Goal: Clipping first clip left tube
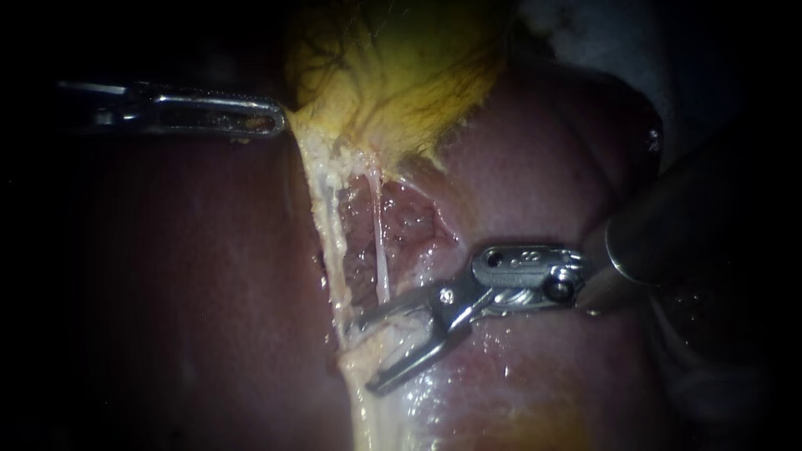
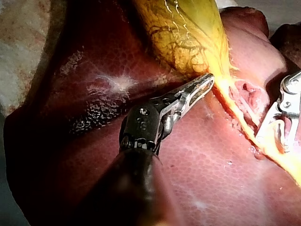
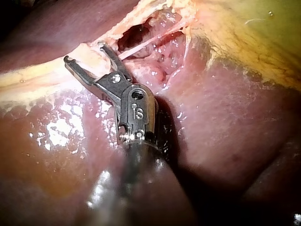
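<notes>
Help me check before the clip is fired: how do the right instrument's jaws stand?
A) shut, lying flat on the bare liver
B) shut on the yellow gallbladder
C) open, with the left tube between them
C: the right instrument shows a clear gap between its jaws, and the pale left tube runs down through that gap.

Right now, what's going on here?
Two instruments are working at a gallbladder lying on the liver. The left instrument grips the gallbladder's lower edge and holds it taut. The right instrument is open, with the left tube passing through its gap low down. It has not closed on the tube. No clip shows on the tube yet.
</notes>
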`<state>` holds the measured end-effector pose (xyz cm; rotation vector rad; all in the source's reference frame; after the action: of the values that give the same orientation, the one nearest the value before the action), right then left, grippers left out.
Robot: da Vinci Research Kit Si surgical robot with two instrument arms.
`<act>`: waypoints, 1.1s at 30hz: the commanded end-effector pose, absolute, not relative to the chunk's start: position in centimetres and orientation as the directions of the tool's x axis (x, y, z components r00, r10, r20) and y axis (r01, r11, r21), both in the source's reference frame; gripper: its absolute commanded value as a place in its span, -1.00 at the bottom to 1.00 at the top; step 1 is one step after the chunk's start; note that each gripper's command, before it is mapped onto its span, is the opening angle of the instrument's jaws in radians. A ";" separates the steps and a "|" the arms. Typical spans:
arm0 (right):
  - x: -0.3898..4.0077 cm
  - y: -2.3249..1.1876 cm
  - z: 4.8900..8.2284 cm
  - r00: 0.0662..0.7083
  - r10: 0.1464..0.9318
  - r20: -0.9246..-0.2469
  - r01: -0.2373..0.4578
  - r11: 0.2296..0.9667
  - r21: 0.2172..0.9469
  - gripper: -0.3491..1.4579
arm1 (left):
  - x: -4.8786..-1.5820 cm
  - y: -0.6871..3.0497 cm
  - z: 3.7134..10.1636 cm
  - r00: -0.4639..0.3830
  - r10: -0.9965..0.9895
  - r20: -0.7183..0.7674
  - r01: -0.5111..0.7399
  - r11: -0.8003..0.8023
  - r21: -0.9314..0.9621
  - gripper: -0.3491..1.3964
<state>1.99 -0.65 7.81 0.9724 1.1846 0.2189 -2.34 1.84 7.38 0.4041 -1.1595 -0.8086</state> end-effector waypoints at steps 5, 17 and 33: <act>1.99 -0.62 7.73 0.407 0.614 -0.676 0.328 0.593 0.736 -0.09 | -2.34 1.84 7.38 0.168 -0.742 0.649 0.352 0.660 0.664 -1.00; 1.82 -0.30 7.42 0.389 0.641 -0.661 0.304 0.588 0.749 -0.08 | -2.34 1.84 7.40 0.169 -0.742 0.649 0.352 0.660 0.664 -1.00; 1.75 -0.15 7.60 0.380 0.647 -0.661 0.287 0.597 0.749 -0.08 | -2.34 1.84 7.40 0.168 -0.742 0.649 0.352 0.660 0.663 -1.00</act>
<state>1.75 -0.15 7.62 0.9543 1.2027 0.2816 -2.34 1.84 7.40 0.4036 -1.1597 -0.8082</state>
